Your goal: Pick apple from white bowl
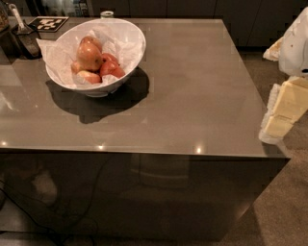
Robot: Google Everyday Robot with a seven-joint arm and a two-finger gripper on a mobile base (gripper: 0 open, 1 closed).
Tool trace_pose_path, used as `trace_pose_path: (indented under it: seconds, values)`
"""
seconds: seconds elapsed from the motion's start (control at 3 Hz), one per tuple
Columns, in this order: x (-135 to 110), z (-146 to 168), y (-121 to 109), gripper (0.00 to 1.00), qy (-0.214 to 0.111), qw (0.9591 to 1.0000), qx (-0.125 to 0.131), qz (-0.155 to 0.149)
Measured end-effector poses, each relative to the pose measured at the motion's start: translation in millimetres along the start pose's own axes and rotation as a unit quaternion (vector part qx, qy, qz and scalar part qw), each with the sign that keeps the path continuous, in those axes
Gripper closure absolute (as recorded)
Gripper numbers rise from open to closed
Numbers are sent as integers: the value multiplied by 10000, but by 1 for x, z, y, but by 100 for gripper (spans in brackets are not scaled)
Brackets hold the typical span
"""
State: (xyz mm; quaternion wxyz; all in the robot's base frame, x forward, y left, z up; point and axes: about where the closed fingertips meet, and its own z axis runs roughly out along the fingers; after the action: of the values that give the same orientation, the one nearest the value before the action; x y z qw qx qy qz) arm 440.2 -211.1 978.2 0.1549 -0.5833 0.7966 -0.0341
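The apple (89, 54), the largest one, pale yellow-orange with a red blush, lies in the white bowl (132, 33) at the table's far left. The bowl is lined with crumpled white paper. Smaller red apples (111, 68) lie beside and below the apple in the bowl. My gripper (285, 111), pale yellow and white, hangs at the right edge of the view, beyond the table's right side. It is far from the bowl and holds nothing that I can see.
A grey glossy table (192, 105) fills the view, with its front edge near me. A black-and-white marker card (48, 22) and a dark holder with a utensil (23, 36) stand at the far left. A small glass (107, 14) stands behind the bowl.
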Motion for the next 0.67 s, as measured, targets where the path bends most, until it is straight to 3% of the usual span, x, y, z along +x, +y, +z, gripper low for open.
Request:
trace_pose_path:
  seconds: [0.33, 0.67]
  values:
    - [-33, -11, 7, 0, -32, 10000, -69, 37]
    - [-74, -17, 9, 0, -18, 9997, -149, -174]
